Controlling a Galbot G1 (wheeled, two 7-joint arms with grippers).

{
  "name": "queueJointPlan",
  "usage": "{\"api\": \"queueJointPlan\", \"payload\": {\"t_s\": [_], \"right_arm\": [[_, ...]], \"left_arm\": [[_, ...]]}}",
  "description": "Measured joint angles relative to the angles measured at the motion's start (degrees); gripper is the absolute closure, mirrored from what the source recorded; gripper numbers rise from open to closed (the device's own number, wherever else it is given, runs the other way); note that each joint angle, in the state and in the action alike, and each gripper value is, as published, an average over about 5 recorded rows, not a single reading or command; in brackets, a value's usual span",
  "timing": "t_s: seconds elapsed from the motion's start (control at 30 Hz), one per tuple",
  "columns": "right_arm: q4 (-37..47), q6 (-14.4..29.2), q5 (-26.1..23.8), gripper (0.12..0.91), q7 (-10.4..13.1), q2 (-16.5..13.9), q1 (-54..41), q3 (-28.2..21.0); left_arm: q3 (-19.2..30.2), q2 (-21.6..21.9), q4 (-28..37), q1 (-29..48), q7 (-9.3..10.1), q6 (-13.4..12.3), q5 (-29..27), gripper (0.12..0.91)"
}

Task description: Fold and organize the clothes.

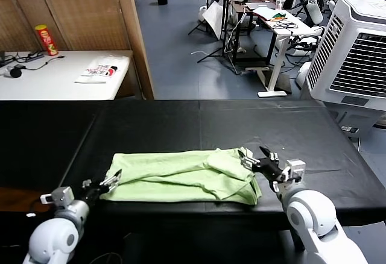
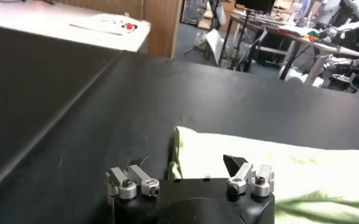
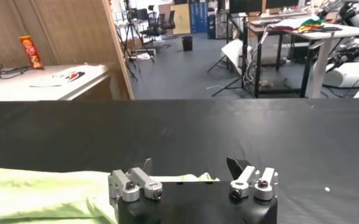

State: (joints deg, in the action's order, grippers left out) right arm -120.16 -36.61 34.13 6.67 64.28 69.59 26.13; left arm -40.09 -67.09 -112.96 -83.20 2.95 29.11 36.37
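T-shirt (image 1: pixel 181 175) lies folded between both grippers' released, spread fingers (image 1: pixel 113 178)

Right claw (image 3: pixel 191 173) sitting low over the black surface (image 3: pixel 228 128), its two fingers (image 3: pixel 235 165) standing spread apart with nothing gripped between them. Pale green T-shirt (image 3: pixel 39 192) lying flat on the surface, its edge running under the claw and showing as a thin strip between the fingers. Beyond, a white side table (image 3: pixel 45 85) is carrying a red and yellow can (image 3: pixel 30 52). Wooden partition (image 3: pixel 57 27) standing behind it. Blue-grey floor (image 3: pixel 179 73) stretching back toward desks.
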Motion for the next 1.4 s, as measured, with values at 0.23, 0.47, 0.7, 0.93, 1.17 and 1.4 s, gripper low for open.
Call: {"api": "queueJointPlan", "payload": {"t_s": [0.23, 0.47, 0.7, 0.93, 1.17, 1.4], "right_arm": [[-0.1, 0.2, 0.0, 0.227, -0.2, -0.1, -0.1, 0.2], [-0.1, 0.3, -0.2, 0.227, -0.3, 0.2, -0.5, 0.0], [-0.4, 0.3, -0.4, 0.227, -0.2, 0.7, -0.1, 0.5], [-1.1, 0.5, -0.4, 0.227, -0.1, 1.3, 1.1, 2.3], [-1.0, 0.8, -0.8, 0.227, 0.1, 1.9, 1.7, 2.7], [-1.1, 1.0, -2.5, 0.227, 0.1, 3.2, 2.6, 2.3]], "left_arm": [[0.5, -1.7, 0.9, -0.9, -0.57, -1.2, -1.9, 0.504], [0.8, -3.2, 1.2, -0.4, -0.03, -1.0, -1.9, 0.849], [0.9, -2.7, 1.3, 0.9, 0.12, -0.9, -6.1, 0.873], [-1.4, 3.4, 4.4, 2.3, -1.02, -5.4, -16.7, 0.875], [-6.0, 13.4, 9.3, 1.7, -1.12, -8.8, -22.0, 0.875], [-6.6, 14.8, 6.4, 0.4, 1.19, -5.6, -18.8, 0.875]]}}
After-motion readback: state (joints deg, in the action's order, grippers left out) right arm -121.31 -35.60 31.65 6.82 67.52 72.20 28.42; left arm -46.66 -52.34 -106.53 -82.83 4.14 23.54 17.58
